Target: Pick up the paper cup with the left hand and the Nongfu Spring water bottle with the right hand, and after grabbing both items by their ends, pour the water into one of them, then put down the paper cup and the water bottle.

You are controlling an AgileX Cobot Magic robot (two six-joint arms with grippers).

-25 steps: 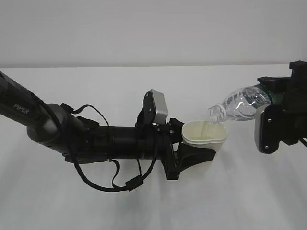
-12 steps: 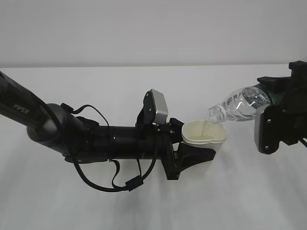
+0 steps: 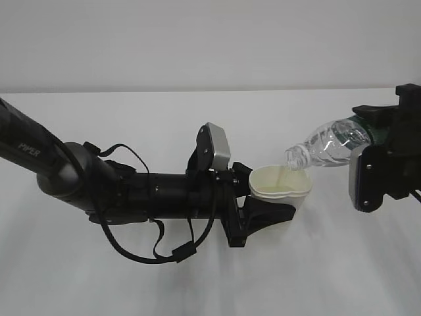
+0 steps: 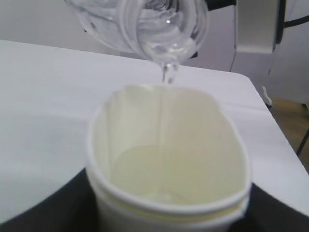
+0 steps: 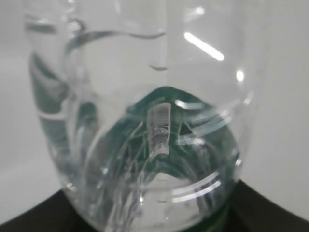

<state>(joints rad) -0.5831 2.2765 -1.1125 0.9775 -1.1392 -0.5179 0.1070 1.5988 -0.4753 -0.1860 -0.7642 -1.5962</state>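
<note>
White worktop (image 3: 342, 263) unchanged since a second ago: left tool (image 3: 263, 214) still clamps the paper cup (image 3: 281, 187), right tool (image 3: 375, 155) the Nongfu Spring water bottle (image 3: 325, 146), water (image 4: 166, 77) pouring steadily.

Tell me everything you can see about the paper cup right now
The paper cup is small, off-white with a creamy tint, made of thin paper with a rolled rim. It stands upright, clamped between the black jaws of the left hand, and the squeeze has pressed its mouth into an oval. A shallow pool of water lies in the bottom, and a thin stream falls in from the tilted Nongfu Spring water bottle just above the rim, not touching it.
</note>
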